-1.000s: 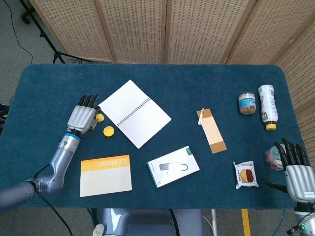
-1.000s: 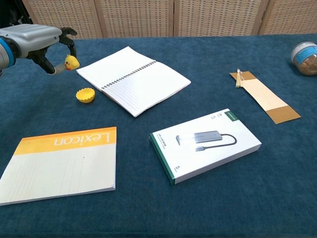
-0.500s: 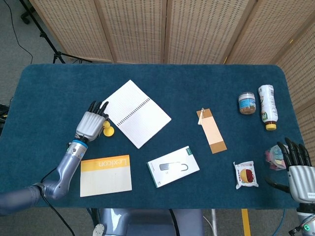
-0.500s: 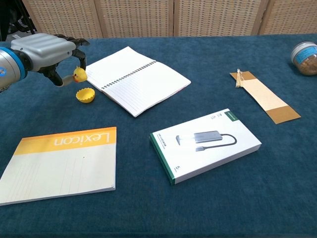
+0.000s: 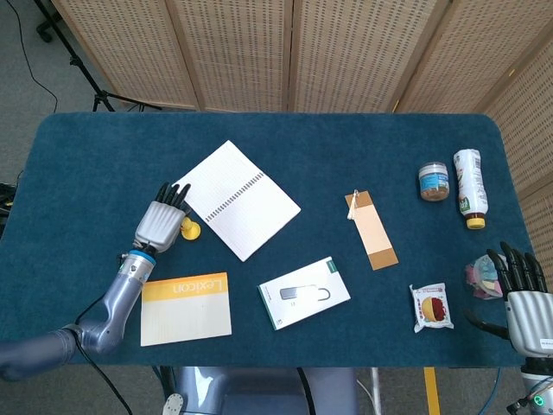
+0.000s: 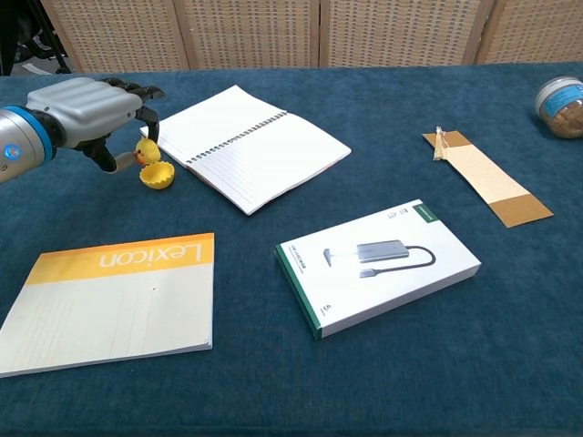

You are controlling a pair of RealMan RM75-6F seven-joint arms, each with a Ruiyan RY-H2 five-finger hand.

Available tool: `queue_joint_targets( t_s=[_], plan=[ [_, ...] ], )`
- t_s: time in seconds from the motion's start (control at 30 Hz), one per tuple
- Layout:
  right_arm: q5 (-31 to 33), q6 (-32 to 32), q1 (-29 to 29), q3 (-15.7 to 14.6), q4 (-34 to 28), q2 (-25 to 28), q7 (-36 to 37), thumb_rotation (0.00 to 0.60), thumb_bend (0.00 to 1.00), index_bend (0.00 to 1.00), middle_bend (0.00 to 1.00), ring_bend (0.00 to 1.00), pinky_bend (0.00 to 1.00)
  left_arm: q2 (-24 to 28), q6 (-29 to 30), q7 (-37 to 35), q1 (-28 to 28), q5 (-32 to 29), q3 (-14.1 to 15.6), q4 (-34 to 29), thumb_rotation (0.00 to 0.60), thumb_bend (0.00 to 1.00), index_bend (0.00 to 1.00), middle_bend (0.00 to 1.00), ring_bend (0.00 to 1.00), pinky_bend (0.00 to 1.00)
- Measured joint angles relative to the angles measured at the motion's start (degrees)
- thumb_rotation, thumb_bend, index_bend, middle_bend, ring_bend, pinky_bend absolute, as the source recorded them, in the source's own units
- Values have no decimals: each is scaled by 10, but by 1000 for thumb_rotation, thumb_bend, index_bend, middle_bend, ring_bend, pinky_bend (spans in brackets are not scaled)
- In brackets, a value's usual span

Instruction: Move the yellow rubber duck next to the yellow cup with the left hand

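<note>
The small yellow rubber duck (image 6: pixel 146 150) sits between the fingers of my left hand (image 6: pixel 91 114), which still holds it. Duck and hand hang just behind and slightly above the yellow cup (image 6: pixel 157 175), a little fluted cup lying on the blue cloth left of the open notebook. In the head view my left hand (image 5: pixel 160 226) hides most of the duck, and only a yellow patch (image 5: pixel 188 230) of duck and cup shows beside its fingers. My right hand (image 5: pixel 523 298) hovers over the table's near right corner with its fingers spread, holding nothing.
An open lined notebook (image 6: pixel 246 146) lies right of the cup. A Lexicon book (image 6: pixel 114 300) lies nearer, with a white boxed adapter (image 6: pixel 378 264) at the middle. A cardboard strip (image 6: pixel 483 177), a jar (image 5: pixel 434 181), a bottle (image 5: pixel 470 188) and a snack packet (image 5: pixel 431 308) are on the right.
My left hand has carried the duck rightwards and down, from the notebook's far left corner to just behind the yellow cup. My right hand has hardly moved.
</note>
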Motion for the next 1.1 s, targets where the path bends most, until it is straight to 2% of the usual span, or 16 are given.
queue_joint_targets(
  t_s=[0.53,0.67,0.8,0.9,1.1],
  plan=[
    [0,3,-1,1,1,1,5,600,0,0,0,0,0,-35,-3,-3,-1,9,-2,32,600,493,547,0,0,0],
    [1,6,-3,3,2,0,8,600,0,0,0,0,0,-35,-4,0,0,10,-1,31,600,454,543,0,0,0],
    [1,8,-3,4,4,-1,9,600,0,0,0,0,0,-32,-6,5,0,9,0,28,600,417,502,0,0,0],
    [1,10,-4,5,4,-2,9,600,0,0,0,0,0,-28,-4,10,1,9,0,24,600,384,435,0,0,0],
    [0,10,-4,5,5,-4,8,600,0,0,0,0,0,-18,0,12,3,7,-4,15,600,327,393,0,0,0]
  ],
)
